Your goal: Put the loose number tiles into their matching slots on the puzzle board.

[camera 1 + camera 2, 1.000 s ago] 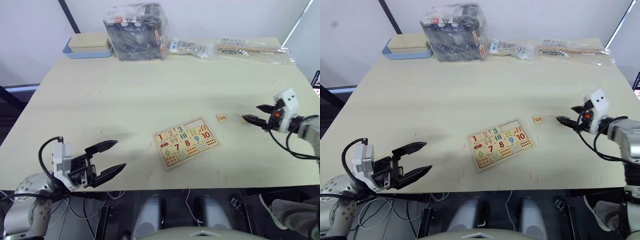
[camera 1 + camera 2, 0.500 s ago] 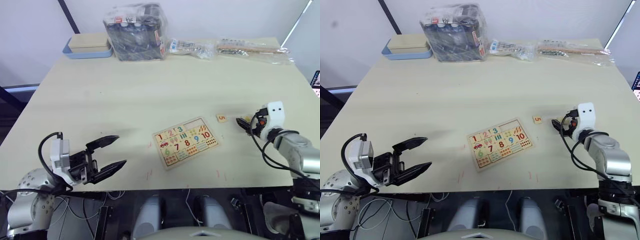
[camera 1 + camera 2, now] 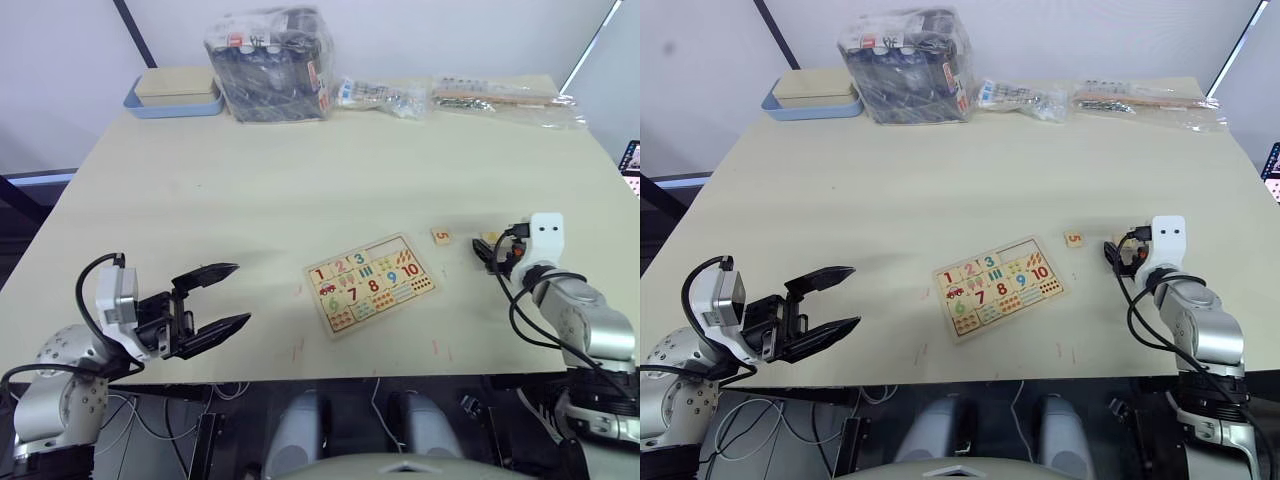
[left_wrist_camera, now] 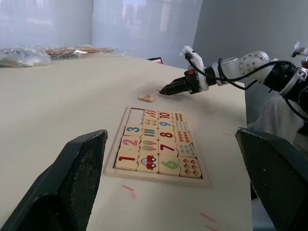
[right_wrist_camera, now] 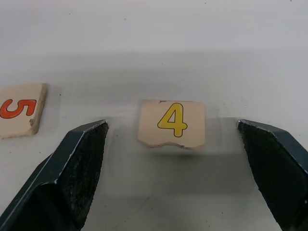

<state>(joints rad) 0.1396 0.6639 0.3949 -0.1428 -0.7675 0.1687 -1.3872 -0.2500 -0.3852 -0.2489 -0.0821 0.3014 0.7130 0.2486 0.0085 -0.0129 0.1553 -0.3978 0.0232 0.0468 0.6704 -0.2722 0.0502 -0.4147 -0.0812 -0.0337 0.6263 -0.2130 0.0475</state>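
Tile "4" (image 5: pixel 172 124), yellow digit, lies flat on the pale surface (image 3: pixel 300 170) between the two spread fingers of the right tool (image 5: pixel 173 183), touching neither; tool wide, nothing held. Tile "5" (image 3: pixel 441 236), red-orange digit, lies just beside the 4, on the side toward the puzzle board (image 3: pixel 372 283), apart from both. The board sits near the front edge of the surface, turned at a slant. Its top row reads 1, 2, 3, then two bare slots (image 3: pixel 382 250) at the far right end of that row; lower rows read 6, 7, 8, 9, 10 with small counting pictures. The right tool (image 3: pixel 487 252) sits low at the surface right of the board, near the right edge. The left tool (image 3: pixel 222 297) hangs at the front left corner, jaws wide apart and empty, well apart from the board. Broad bare stretch across the middle and left of the surface. Along the far edge: a blue tray (image 3: pixel 176 104) with a beige box on it, a clear plastic bag of dark items (image 3: pixel 272 64) with labels too small to read, and two flat clear packets (image 3: pixel 450 95).
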